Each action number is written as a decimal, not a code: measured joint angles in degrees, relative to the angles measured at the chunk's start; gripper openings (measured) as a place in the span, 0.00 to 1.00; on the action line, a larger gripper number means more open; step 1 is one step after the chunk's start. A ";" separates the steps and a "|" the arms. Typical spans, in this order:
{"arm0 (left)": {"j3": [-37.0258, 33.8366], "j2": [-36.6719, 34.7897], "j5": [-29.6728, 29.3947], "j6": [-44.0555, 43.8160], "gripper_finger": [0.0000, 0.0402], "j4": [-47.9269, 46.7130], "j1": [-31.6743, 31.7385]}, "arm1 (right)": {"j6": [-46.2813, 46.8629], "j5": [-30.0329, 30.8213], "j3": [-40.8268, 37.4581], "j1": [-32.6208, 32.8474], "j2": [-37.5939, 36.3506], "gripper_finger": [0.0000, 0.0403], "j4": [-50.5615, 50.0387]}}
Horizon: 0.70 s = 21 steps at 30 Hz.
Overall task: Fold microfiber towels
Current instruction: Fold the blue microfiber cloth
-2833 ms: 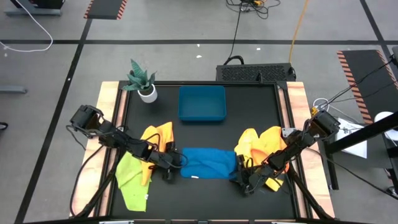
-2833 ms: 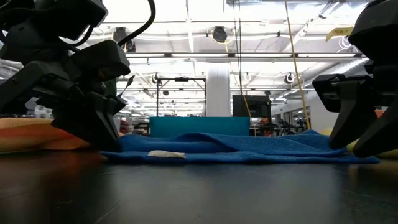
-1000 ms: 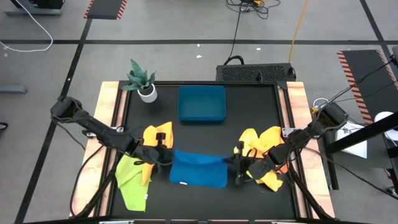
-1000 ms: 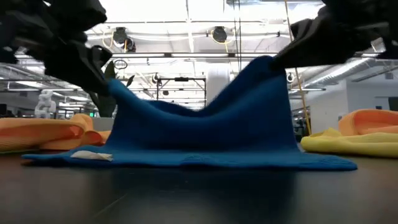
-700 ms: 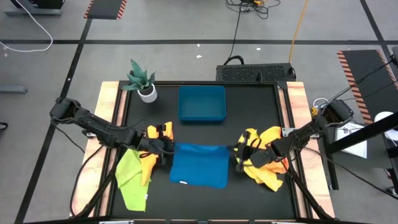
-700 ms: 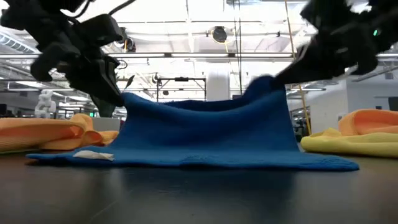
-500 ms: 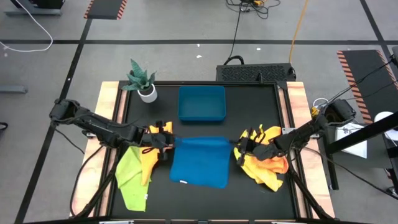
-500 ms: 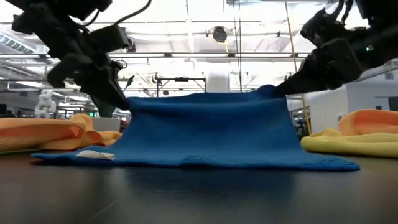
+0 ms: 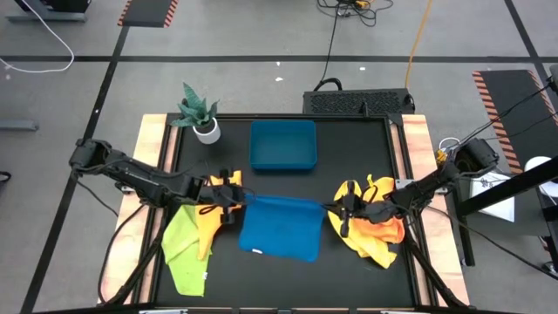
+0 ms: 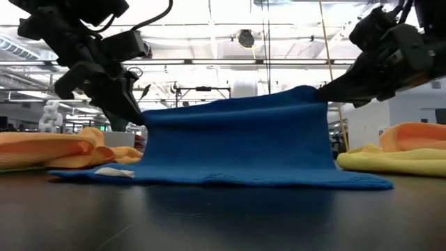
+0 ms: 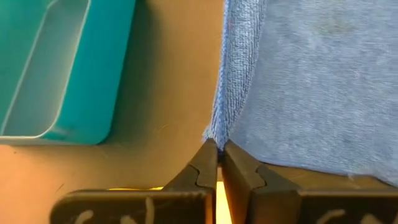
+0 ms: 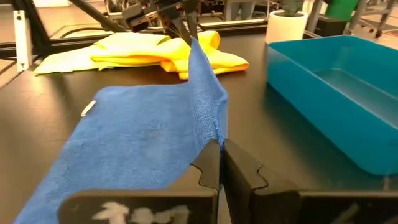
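A blue microfiber towel point(image 9: 279, 228) slopes up from the middle of the black table. Its near edge, with a white label point(image 10: 115, 172), lies on the table. My left gripper point(image 9: 237, 202) is shut on the towel's far left corner and my right gripper point(image 9: 332, 209) on its far right corner. The low view shows the raised edge point(image 10: 237, 103) stretched between the two grippers. An orange-yellow towel point(image 9: 214, 208) and a lime green one point(image 9: 181, 253) lie on the table at the left. A yellow-orange heap point(image 9: 375, 231) lies at the right, under my right arm. My left gripper pinches the towel's far left corner point(image 11: 215, 132) between its two fingers, slanting down from the table's left. The corner is held off the table. My right gripper pinches the far right corner point(image 12: 214, 128) between its two fingers, nearly level from the table's right. The edge between the corners runs taut and the rest slopes down to the table.
A rigid blue tray point(image 9: 283, 145) stands just beyond the towel at the table's far middle. A small potted plant point(image 9: 199, 112) stands at the far left corner. Bare black table point(image 9: 288, 283) shows along the near edge.
Both grippers have carried the towel's raised corners toward the table's far edge and a little down. The edge between them, which sagged in the middle, is now drawn straight. The towel has spread out flatter, while its near edge has stayed on the table.
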 joint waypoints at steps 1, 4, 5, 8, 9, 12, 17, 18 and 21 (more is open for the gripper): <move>0.02 0.00 0.02 0.02 0.05 0.04 -0.52 | 0.29 -0.02 0.00 0.53 0.00 0.00 0.02; 0.02 0.00 0.02 0.21 0.03 0.49 -2.17 | 0.44 -0.02 0.00 2.16 0.00 0.00 0.10; 0.02 0.00 0.02 0.17 0.02 0.72 -2.75 | 0.45 0.00 0.00 2.72 0.00 0.00 0.40; 0.02 0.00 0.01 -0.78 0.02 1.45 -4.84 | 0.45 -0.02 0.02 4.51 0.00 0.00 1.32; 0.02 0.00 0.00 -0.99 0.03 1.66 -5.59 | 0.45 -0.02 0.02 5.07 0.00 0.00 1.53; 0.02 0.00 -0.46 -2.05 0.04 2.01 -7.94 | 0.47 -0.01 0.02 6.74 0.02 0.00 2.19; 0.06 0.66 -0.78 -3.45 0.01 3.50 -11.20 | 1.66 0.03 0.02 8.94 0.35 0.00 2.75; 0.06 0.66 -0.90 -3.48 0.02 3.57 -11.76 | 1.89 0.07 0.02 9.21 0.91 0.00 3.45; 0.08 1.62 -2.26 -3.48 0.04 4.22 -13.00 | 1.95 0.07 0.19 10.13 3.98 0.00 6.88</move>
